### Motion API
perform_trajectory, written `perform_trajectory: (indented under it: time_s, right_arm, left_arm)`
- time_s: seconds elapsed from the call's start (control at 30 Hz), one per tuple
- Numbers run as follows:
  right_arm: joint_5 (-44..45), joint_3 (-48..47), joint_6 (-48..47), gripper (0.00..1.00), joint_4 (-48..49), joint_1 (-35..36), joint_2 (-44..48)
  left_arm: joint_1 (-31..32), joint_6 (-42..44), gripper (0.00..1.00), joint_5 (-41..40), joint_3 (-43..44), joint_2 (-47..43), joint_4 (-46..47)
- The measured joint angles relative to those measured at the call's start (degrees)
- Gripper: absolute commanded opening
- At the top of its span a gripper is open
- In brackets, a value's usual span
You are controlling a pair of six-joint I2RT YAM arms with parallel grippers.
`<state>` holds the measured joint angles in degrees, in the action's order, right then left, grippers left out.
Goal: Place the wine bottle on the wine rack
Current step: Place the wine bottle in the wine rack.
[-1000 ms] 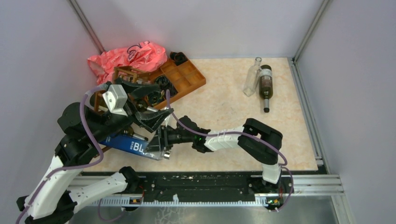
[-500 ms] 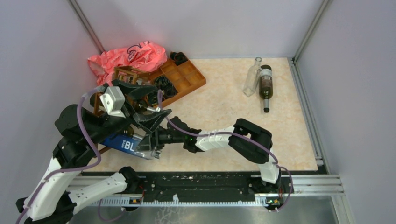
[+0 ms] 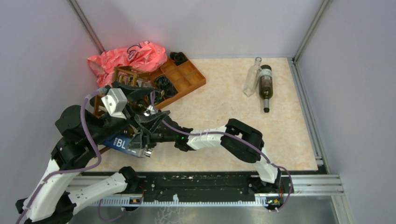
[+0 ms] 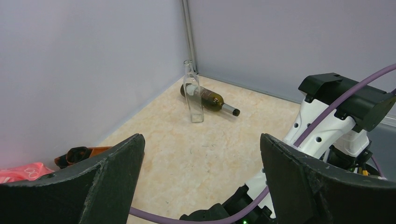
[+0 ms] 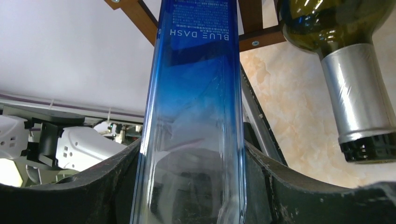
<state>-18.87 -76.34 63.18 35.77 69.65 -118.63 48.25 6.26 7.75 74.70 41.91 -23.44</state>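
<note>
The marbled table (image 3: 219, 107) carries the dark wooden wine rack (image 3: 122, 74) at its left rear, against an orange-brown tray (image 3: 189, 77). The left gripper (image 3: 144, 105) hangs over the rack's near end, fingers spread wide, gripping nothing. Beneath it the right gripper (image 5: 196, 186) is clamped on the blue wine bottle (image 5: 196, 107), which runs straight out from between its fingers toward the rack's slats. An olive-green bottle (image 5: 341, 23) with a foil neck lies just beside it.
</note>
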Motion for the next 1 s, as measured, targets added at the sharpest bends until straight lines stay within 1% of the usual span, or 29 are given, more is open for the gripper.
perform_trajectory:
  time_s: [0.47,1.0]
  right_arm:
    - [1.1,-8.3,2.9,0.00,0.3,0.7,-6.9]
    - [1.7,-16.7,2.5,0.00,-2.5,0.7,-12.0]
  left_arm:
    - [0.0,1.6,0.99,-0.8,0.0,-0.9,-2.5]
    - [0.0,3.6,0.99,-1.9,1.2,-1.0,-5.1]
